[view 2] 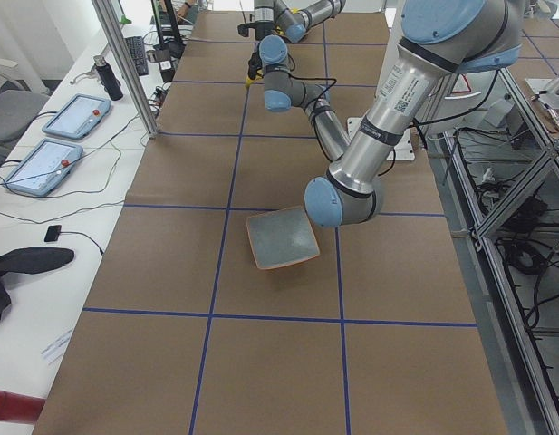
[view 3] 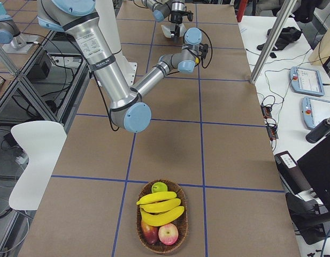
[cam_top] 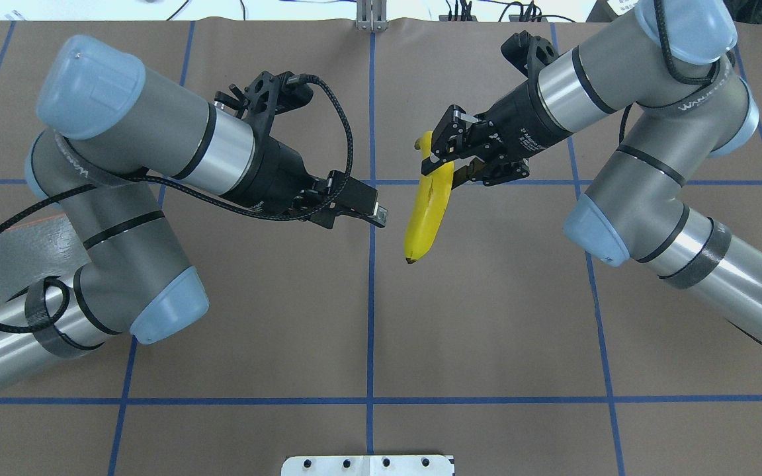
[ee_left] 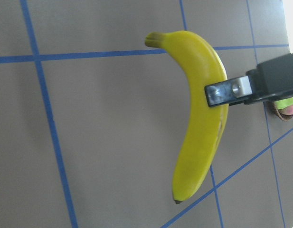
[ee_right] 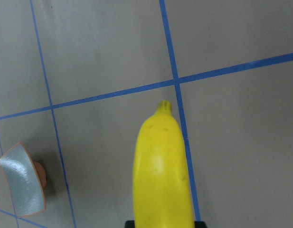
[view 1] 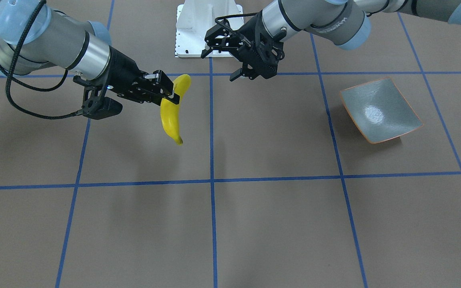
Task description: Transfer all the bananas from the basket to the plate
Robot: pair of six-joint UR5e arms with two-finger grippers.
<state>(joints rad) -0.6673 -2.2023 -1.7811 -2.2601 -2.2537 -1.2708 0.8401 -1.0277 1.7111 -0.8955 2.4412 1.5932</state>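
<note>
My right gripper (view 1: 171, 91) is shut on a bright yellow banana (view 1: 170, 120) near its upper end and holds it above the table's middle; it also shows in the overhead view (cam_top: 427, 211) and in both wrist views (ee_left: 203, 128) (ee_right: 160, 180). My left gripper (view 1: 208, 45) is open and empty, a short way from the banana, pointing at it. The grey-green plate (view 1: 380, 110) with an orange rim lies empty on the robot's left side. Three more bananas (view 3: 160, 206) lie in the wicker basket (view 3: 178, 235) at the table's far right end.
The basket also holds a green apple (view 3: 160, 187) and two red apples (view 3: 168, 233). The white robot base (view 1: 208, 28) stands at the table's edge between the arms. In the overhead view the left arm covers part of the plate (cam_top: 24, 248).
</note>
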